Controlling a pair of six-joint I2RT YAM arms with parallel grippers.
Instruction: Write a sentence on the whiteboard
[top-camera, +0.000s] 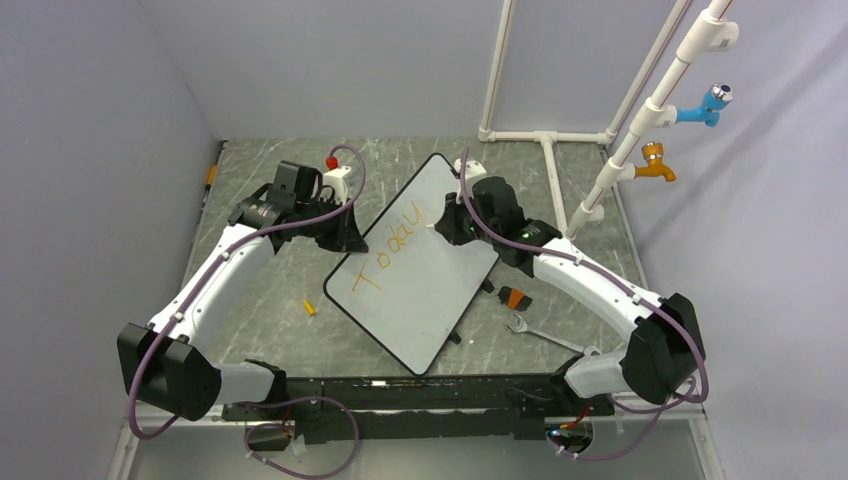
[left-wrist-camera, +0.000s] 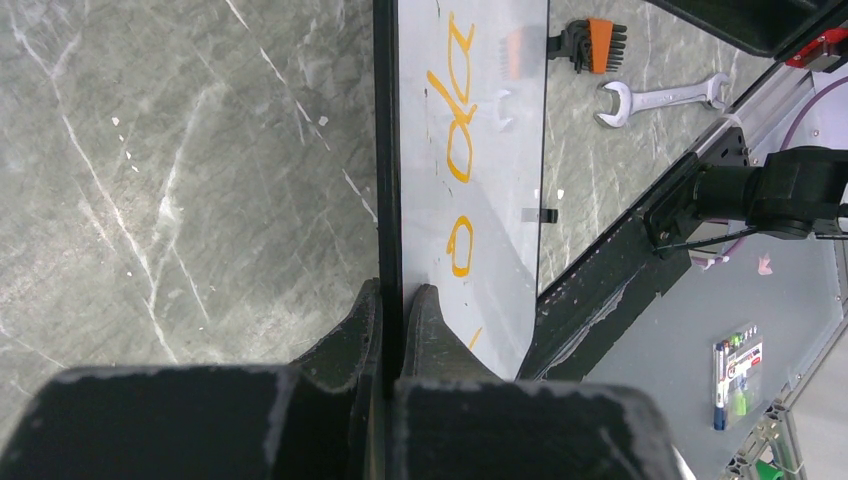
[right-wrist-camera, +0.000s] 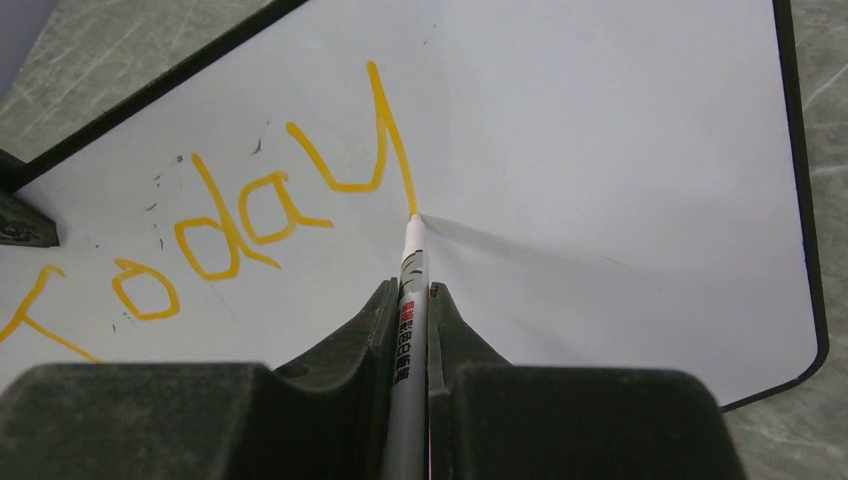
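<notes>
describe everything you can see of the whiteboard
The whiteboard is a large flat white rectangle with rounded corners, a thin black rim and a glossy face. It sits diagonally on the grey table between the arms. The orange letters on it read "Today". The left gripper is shut on its rim. The marker in the right gripper touches it at the y's tail.

Glossy whiteboard (top-camera: 420, 270), marbled matt table (top-camera: 260, 300)
</notes>
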